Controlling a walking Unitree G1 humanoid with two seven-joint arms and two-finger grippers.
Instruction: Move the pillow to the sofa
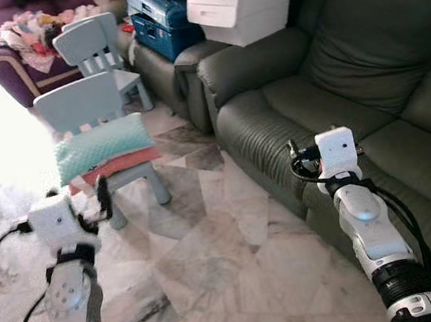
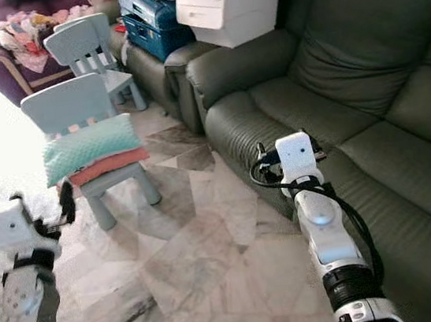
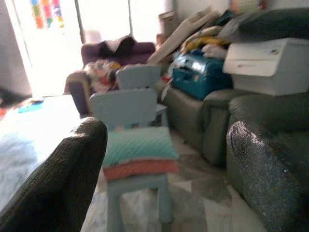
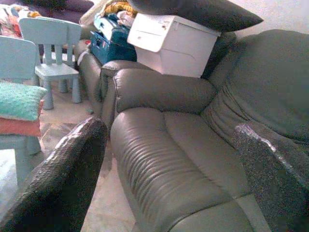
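A teal pillow [image 1: 102, 146] lies on a coral pillow [image 1: 120, 164], both stacked on the seat of a small light-blue chair [image 1: 81, 103]. The dark green leather sofa [image 1: 327, 106] runs along the right. My left gripper [image 1: 100, 201] is raised just short of the chair's front, open, with the stacked pillows framed between its fingers [image 3: 63, 179] in the left wrist view. My right gripper [image 1: 299, 159] hovers at the sofa seat's front edge, open and holding nothing; its fingers [image 4: 67, 169] point along the seat cushions.
A second light-blue chair [image 1: 96, 42] stands behind the first. A white storage box [image 1: 238, 3] and a blue case [image 1: 161, 21] sit on the sofa's far armrests. A purple armchair [image 1: 16, 68] piled with clothes is at the back left. Marble floor [image 1: 211, 249] separates chair and sofa.
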